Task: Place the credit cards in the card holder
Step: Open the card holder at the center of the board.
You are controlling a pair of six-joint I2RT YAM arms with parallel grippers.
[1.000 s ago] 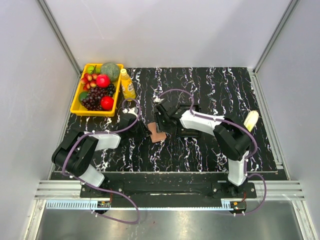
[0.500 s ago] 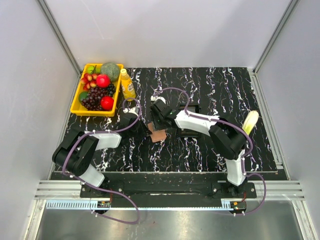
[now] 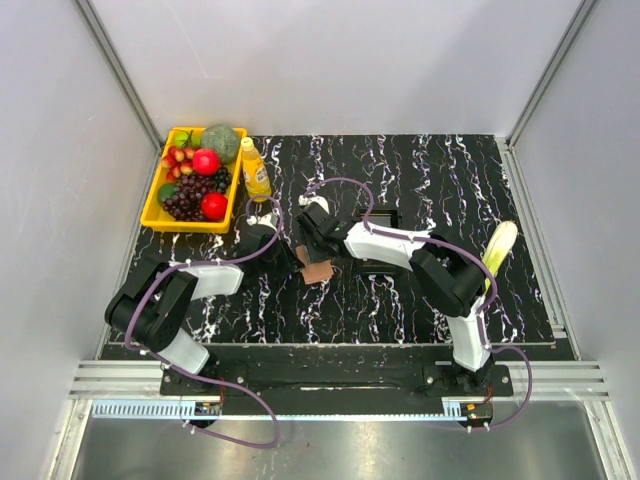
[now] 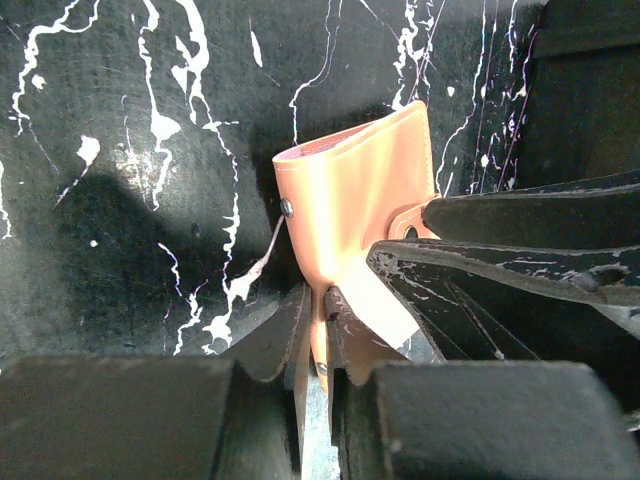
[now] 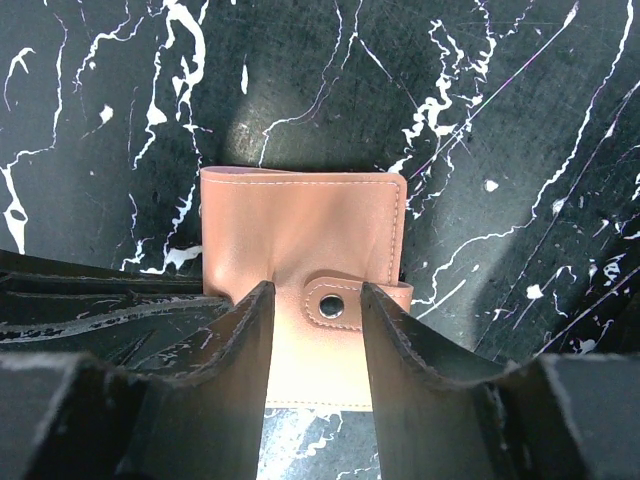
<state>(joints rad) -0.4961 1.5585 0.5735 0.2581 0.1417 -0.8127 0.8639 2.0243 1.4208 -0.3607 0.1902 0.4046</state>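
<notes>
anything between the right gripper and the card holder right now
Nothing visible. The right gripper sits open right over the card holder, its fingers either side of the snap tab. The left gripper pinches the holder's edge from one side, not between the two.

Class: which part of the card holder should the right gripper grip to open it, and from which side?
Probably the snap tab, from above: it is the one narrow strip lapping over the card holder's edge, and fits between the right gripper's open fingers. The left gripper pinches another edge.
</notes>
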